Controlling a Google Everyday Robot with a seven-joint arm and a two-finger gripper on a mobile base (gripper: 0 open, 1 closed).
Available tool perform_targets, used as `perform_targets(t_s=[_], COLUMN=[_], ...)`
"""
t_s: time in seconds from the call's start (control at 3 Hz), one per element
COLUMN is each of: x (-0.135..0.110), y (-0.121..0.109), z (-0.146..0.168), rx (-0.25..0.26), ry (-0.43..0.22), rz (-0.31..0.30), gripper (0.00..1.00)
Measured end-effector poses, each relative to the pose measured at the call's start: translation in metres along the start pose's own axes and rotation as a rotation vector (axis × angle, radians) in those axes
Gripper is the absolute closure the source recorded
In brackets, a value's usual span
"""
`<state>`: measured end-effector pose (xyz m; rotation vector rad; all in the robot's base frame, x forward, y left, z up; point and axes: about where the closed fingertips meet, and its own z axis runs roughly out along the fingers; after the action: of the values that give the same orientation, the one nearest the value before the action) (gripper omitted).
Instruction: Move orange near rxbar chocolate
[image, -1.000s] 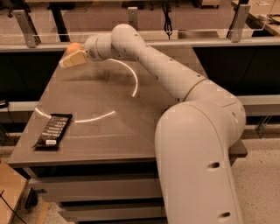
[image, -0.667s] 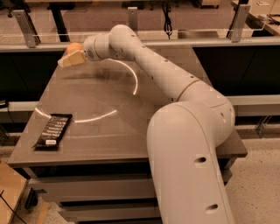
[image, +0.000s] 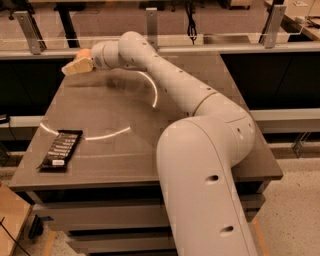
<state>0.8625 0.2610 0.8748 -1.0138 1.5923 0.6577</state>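
Observation:
The orange (image: 83, 52) shows only as a small orange patch at the far left corner of the table, mostly hidden behind my gripper. My gripper (image: 74, 67) is at that corner, right against the orange, pointing left. The rxbar chocolate (image: 60, 149), a flat black wrapper with white print, lies near the table's front left edge, well apart from the orange and the gripper.
The dark table (image: 150, 145) has curved light reflections across its middle. My white arm (image: 200, 150) crosses the table from the front right to the far left. A rail with metal brackets (image: 150, 25) runs behind the table.
My gripper and arm have shifted slightly to the left at the far corner. The rxbar chocolate has not moved.

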Motion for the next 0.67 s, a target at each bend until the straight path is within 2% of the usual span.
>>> perform_targets(t_s=[0.67], x=[0.0053], y=[-0.0078], z=[0.0083], rx=[0.045], ry=[-0.002], rz=[0.033], gripper=[0.00])
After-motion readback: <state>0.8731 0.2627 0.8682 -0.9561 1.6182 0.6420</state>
